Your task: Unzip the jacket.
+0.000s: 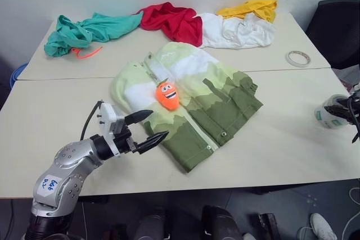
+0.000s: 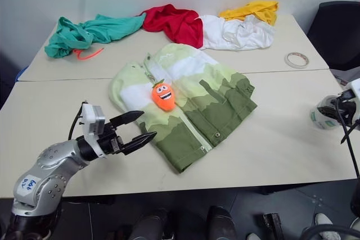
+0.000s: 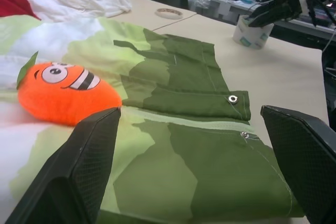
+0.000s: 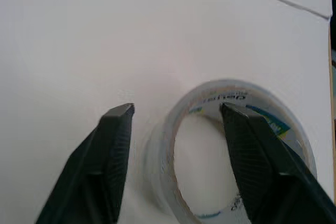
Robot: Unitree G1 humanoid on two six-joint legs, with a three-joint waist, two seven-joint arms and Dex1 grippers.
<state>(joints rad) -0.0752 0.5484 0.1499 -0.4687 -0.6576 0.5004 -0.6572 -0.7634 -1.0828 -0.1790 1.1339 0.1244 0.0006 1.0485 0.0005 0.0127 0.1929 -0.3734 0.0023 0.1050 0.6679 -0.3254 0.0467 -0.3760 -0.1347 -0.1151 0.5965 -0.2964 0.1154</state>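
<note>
The jacket point(image 1: 194, 102) lies flat in the middle of the table, banded pale green, white and olive, with its zipper running down the centre. An orange smiling plush zipper pull point(image 1: 167, 95) rests on its chest. My left gripper point(image 1: 160, 123) hovers open at the jacket's near left edge, and its black fingers point(image 3: 79, 166) frame the plush pull point(image 3: 65, 93) and the olive hem. Far off at the table's right edge, my right gripper point(image 4: 177, 109) is open with nothing in it, its fingers straddling one wall of a clear tape roll point(image 4: 231, 145).
Teal point(image 1: 84, 32), red point(image 1: 171, 21), white point(image 1: 236, 33) and yellow point(image 1: 250, 8) garments lie along the table's far edge. A flat tape ring point(image 1: 297, 58) sits at the far right. The standing tape roll point(image 1: 326, 117) is near the right edge, and a black chair point(image 1: 337, 26) stands beyond.
</note>
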